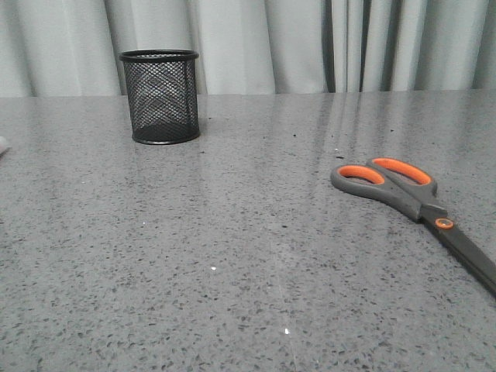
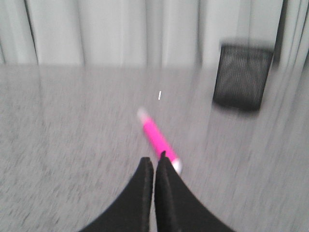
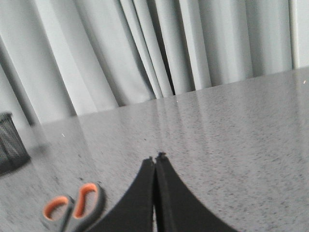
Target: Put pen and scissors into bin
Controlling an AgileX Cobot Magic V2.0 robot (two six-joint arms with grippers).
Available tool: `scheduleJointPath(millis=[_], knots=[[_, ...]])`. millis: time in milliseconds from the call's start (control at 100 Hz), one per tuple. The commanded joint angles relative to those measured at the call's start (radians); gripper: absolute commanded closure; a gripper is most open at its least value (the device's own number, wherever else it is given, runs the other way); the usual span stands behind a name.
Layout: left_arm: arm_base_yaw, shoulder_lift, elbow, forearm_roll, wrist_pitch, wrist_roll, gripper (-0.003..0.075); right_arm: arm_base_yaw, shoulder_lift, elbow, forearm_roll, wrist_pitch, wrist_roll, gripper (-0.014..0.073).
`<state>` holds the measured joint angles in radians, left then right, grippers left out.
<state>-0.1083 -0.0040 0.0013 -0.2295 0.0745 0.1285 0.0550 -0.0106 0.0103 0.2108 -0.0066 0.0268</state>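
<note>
- Reaching for the pen looked to be the step in hand: neither item was in the bin yet, and your left gripper pointed at the pen with nothing held.
- Left jaws were pressed together, tips touching, in the left wrist view. That view was smeared, so take fine detail with caution.
- Pen lay flat on the table, pink barrel with a pale end pointing away from the fingers; its near end showed beside the left fingertips in the left wrist image. Whether they touched it, I could not tell.
- Pen was out of the front view; only a pale sliver showed at the table's left edge, too small to name.
- Bin stood upright near the far edge of the table, left of centre, well apart from the scissors.
- Scissors lay flat by the right edge, blades closed, orange-lined loops toward the far edge, blades running off toward the near right corner.
- Right gripper was also closed and empty, aimed over bare table with the scissor loops off to one side.
- Next move, as I judged it: you would need to open the left jaws, straddle the pink barrel across its width, then close.
</note>
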Motion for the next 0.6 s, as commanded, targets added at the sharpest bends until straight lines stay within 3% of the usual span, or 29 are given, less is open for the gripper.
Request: scheduleJointPath(millis=[0, 180, 360, 470, 590], knots=[[0.004, -0.031, 0.043, -0.199, -0.213, -0.003, 0.0739, -0.005, -0.02, 0.014, 0.079, -0.099, 0.005, 0.067], [0.004, -0.031, 0.041, -0.647, -0.374, -0.003, 0.0739, -0.005, -0.02, 0.014, 0.085, -0.157, 0.007, 0.067], [0.004, -0.031, 0.041, -1.025, -0.374, -0.003, 0.0739, -0.005, -0.02, 0.014, 0.145, -0.183, 0.072, 0.0669], [0.004, -0.031, 0.041, -1.149, -0.348, -0.003, 0.0739, -0.005, -0.02, 0.013, 0.145, -0.183, 0.074, 0.0666], [0.004, -0.031, 0.041, -1.125, -0.343, -0.003, 0.0739, -0.005, -0.02, 0.008, 0.145, -0.179, 0.074, 0.0608]])
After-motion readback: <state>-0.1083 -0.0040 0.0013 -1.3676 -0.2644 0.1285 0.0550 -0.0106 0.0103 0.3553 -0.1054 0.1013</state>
